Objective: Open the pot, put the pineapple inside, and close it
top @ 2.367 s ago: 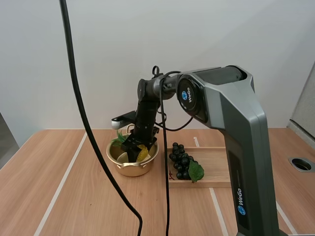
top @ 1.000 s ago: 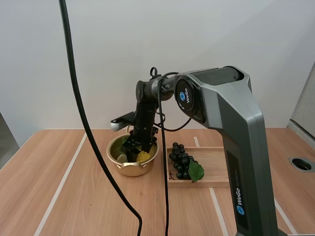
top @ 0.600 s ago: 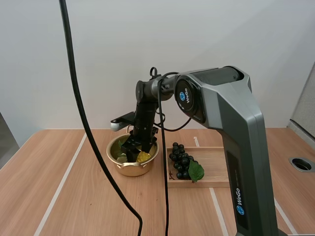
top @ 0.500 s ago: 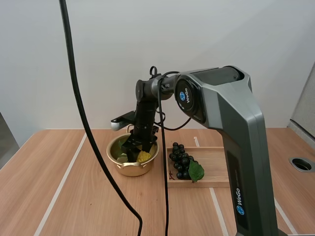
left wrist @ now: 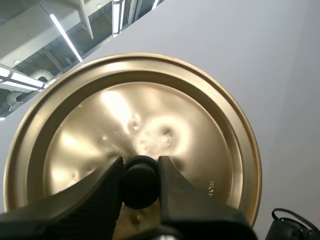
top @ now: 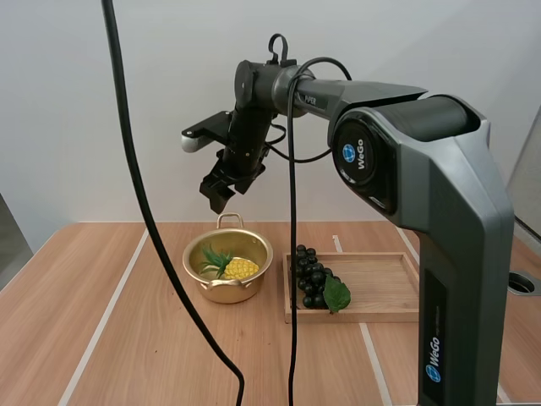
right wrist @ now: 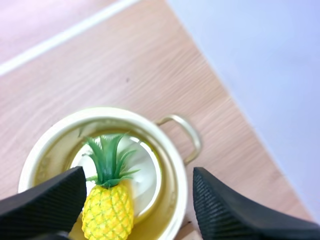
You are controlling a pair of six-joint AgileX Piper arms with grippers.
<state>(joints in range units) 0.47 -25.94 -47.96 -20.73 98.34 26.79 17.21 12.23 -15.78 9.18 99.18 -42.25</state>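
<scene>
A small gold-coloured pot (top: 226,292) stands open and upright on the wooden table (top: 127,338). A yellow pineapple (top: 239,269) lies on its side inside, its green crown pointing leftward in the high view. The pot's round golden lid (left wrist: 150,115) is off the pot, its dark knob (left wrist: 140,182) pinched between the left gripper's (left wrist: 140,165) black fingers.

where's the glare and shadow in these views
Left wrist view: bright glare patches on the lid around its knob. Right wrist view: a white reflection on the pot's inside beside the pineapple. High view: even light, only a soft shadow at the pot's base.
</scene>
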